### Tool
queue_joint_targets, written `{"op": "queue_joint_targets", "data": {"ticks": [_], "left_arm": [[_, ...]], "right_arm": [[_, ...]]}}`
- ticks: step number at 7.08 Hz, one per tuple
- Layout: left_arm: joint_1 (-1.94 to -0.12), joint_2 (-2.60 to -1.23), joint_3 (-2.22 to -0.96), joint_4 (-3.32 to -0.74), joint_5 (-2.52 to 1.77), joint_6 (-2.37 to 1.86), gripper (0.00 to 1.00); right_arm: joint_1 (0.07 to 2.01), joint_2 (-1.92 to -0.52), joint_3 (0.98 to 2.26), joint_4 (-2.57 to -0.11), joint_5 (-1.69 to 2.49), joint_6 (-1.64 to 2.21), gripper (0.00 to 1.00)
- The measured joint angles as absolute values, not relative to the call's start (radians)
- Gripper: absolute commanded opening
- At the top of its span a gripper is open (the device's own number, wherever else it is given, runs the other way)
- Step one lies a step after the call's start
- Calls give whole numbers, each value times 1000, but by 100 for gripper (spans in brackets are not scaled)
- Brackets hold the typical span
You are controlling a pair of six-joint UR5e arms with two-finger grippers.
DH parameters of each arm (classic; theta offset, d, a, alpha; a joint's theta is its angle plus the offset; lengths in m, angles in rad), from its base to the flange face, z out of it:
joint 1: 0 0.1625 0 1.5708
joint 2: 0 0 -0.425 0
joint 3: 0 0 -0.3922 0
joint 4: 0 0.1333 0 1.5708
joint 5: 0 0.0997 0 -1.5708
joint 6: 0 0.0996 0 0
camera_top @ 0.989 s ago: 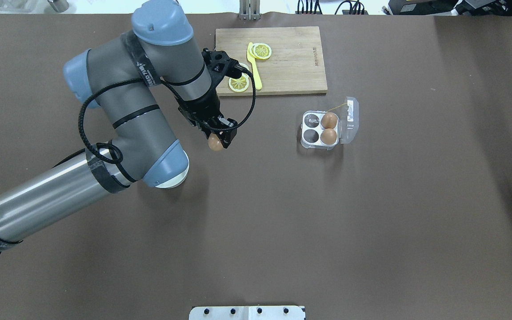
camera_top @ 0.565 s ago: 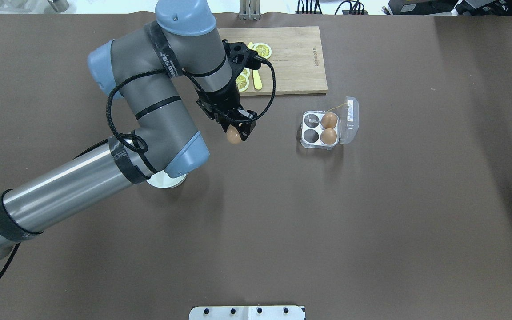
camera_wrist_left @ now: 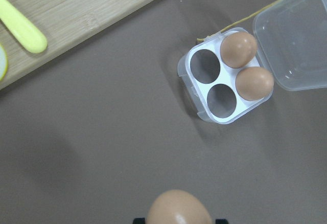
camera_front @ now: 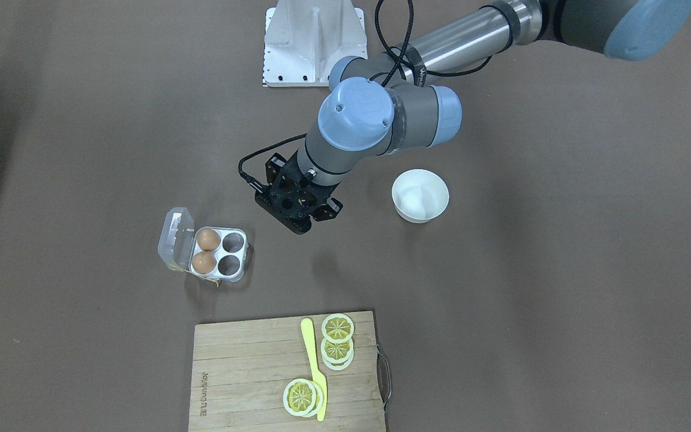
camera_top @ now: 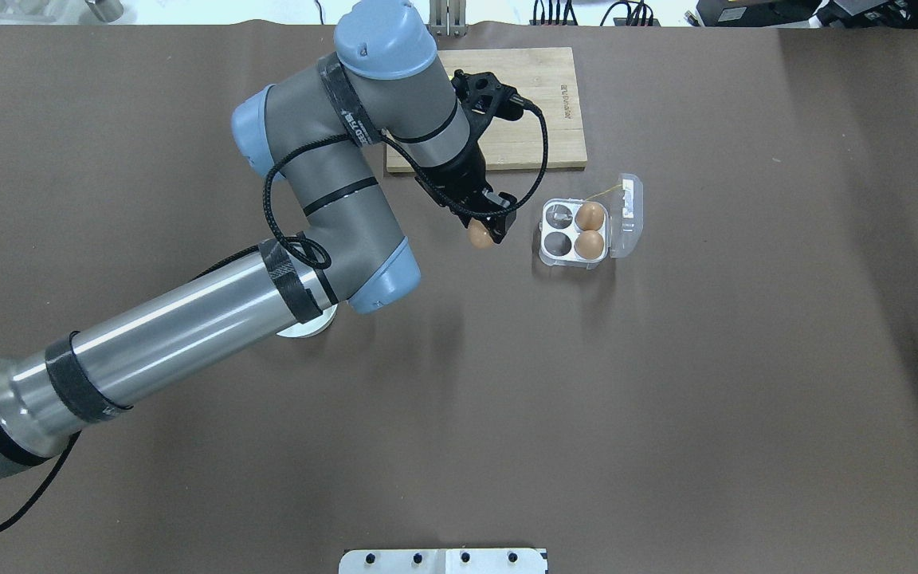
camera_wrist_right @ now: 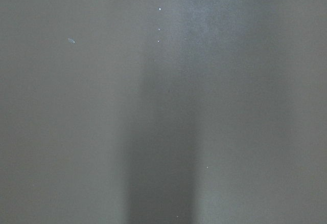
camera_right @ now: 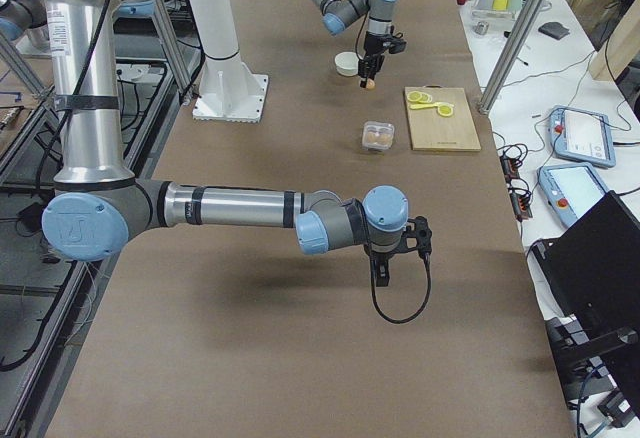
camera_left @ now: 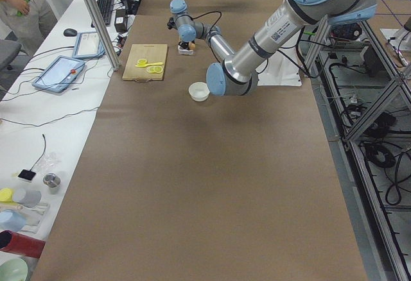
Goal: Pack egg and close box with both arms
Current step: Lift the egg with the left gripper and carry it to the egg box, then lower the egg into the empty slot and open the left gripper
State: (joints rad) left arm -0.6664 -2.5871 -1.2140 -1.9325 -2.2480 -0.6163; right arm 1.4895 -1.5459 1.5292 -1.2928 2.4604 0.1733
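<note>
- Left gripper [camera_top: 488, 233] is clamped on the egg [camera_top: 478, 237] and has carried it across the counter [camera_top: 666, 383] toward the box [camera_top: 545, 249]. A second ago the egg hung well apart from the box, out past the board's near corner; now it sits just beside the tray's open side, not yet over a cup.
- The wrist view looks down past the egg onto two empty cups [camera_wrist_left: 205, 66] on the side facing the gripper. Two brown eggs [camera_top: 590, 216] fill the cups by the hinge.
- That leaves, by my reading, a short further move over an empty cup, then a lowering and release. Transport is nearly finished; packing is not.
- The box has not shifted between frames, and its clear lid [camera_top: 629, 214] lies folded open as before.
- With the sweep, the arm now hides the lemon slices in the overhead view.
- Right gripper [camera_right: 382, 270] hangs over bare counter far from the box; whether its jaws are apart I cannot tell.
</note>
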Motion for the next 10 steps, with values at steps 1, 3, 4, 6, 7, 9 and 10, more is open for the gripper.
{"op": "queue_joint_targets", "data": {"ticks": [1, 3, 4, 6, 7, 9, 10], "left_arm": [[-648, -2592, -1193, -1980, -2233, -617, 38], [-609, -2601, -1165, -2059, -2150, -634, 37], [-594, -2607, -1156, -2097, -2107, -673, 37], [-575, -2632, -1135, -2150, -2044, -765, 37], [-570, -2645, -1113, -2181, -2014, -806, 37], [-568, -2666, -1085, -2214, -1958, -862, 37], [-568, -2671, -1074, -2221, -1931, -881, 37]], "right_arm": [[1489, -1546, 1529, -1292, 2461, 173, 100], [1489, -1547, 1529, -1292, 2461, 173, 100], [1489, -1548, 1528, -1292, 2461, 173, 100], [1489, -1551, 1529, -1292, 2461, 173, 100], [1489, -1552, 1529, -1292, 2461, 173, 100], [1489, -1552, 1529, -1292, 2461, 173, 100], [1489, -1549, 1528, -1292, 2461, 173, 100]]}}
